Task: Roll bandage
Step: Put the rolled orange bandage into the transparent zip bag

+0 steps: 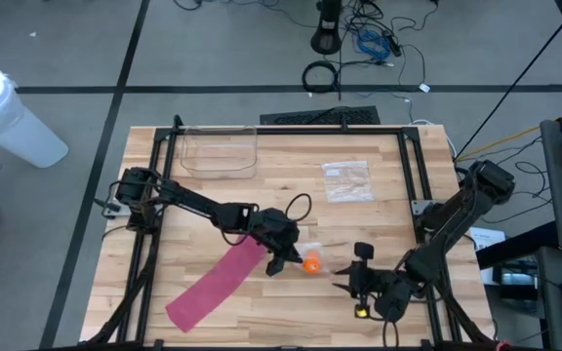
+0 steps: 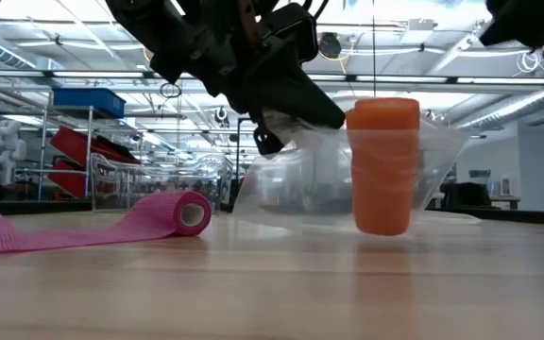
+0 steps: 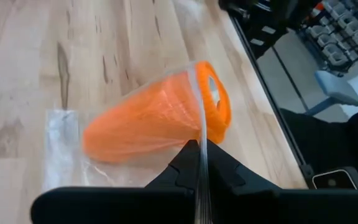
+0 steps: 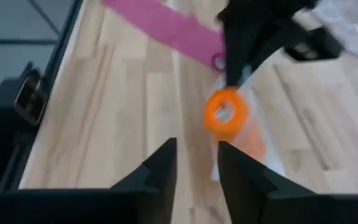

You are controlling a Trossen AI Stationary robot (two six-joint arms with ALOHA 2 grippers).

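The left end effector (image 1: pixel 283 255) is closed on the edge of a clear plastic bag (image 2: pixel 310 175) at the middle of the table (image 1: pixel 379 214), with an orange bandage roll (image 1: pixel 311 262) half inside the bag's mouth. The right end effector (image 1: pixel 351 276) hovers just beside that roll, fingers parted and empty.

To do this step well, the left should keep the bag pinched firmly while the right closes squarely on the orange roll's exposed end and draws it straight out, so the film does not drag along.

The pink bandage (image 1: pixel 218 283), partly unrolled, lies flat on the table beside the left end effector.

Counted: two bandages, one orange and one pink; one clear bag in hand; one clear tray (image 1: pixel 220 152) and what looks like a second flat bag (image 1: pixel 346 180) farther back.
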